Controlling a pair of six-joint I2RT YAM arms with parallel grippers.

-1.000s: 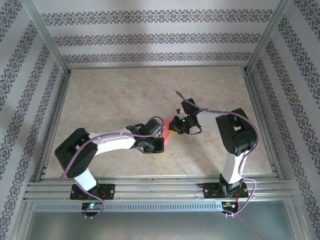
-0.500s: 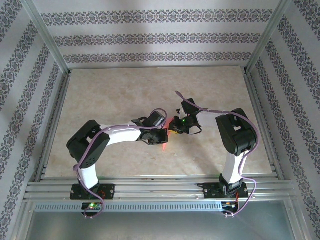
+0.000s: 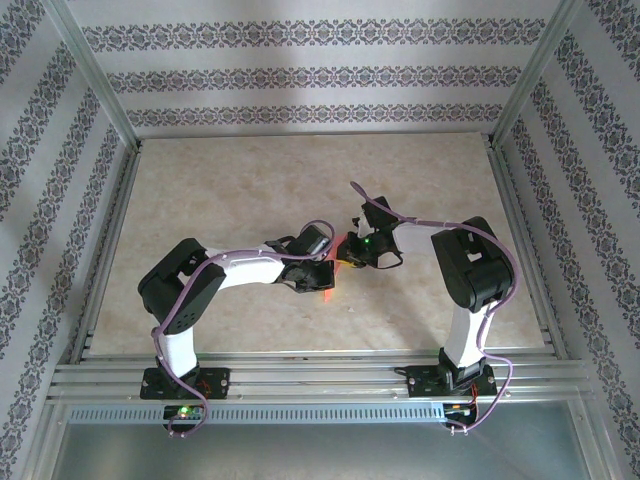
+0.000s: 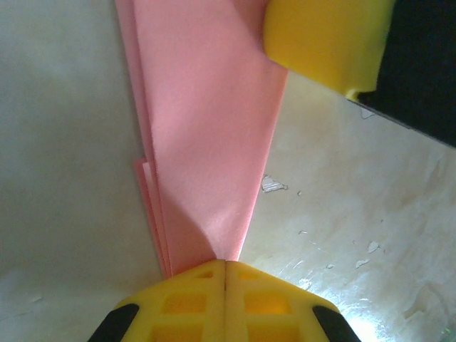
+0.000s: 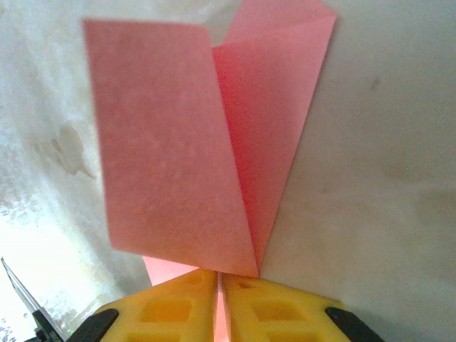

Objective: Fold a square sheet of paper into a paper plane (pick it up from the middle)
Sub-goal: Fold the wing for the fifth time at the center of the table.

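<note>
Through the left wrist camera the paper plane (image 4: pixel 206 128) ran off the top of the picture, so I could not see its far end. Its layered edges tapered to a point right at the seam of the left tool (image 4: pixel 225 265), which was clenched tight. I could not tell whether that tip was truly pinched or only pressed against the bench (image 4: pixel 370 214). A yellow pad (image 4: pixel 320 35) of the other arm sat over the paper's upper right edge, and it was cut off too. On the right wrist camera the right tool (image 5: pixel 218 279) was still partly open around the paper. Pink showed in the slit between its pads, and one blurred flap stood up. From above, both tool heads covered most of the paper, which lay mid-bench toward the front. The bench was mottled beige, scuffed and glaring in places, and it was framed by aluminium rails (image 3: pixel 300 372) and striped, patterned wallpaper (image 3: pixel 300 75).
</note>
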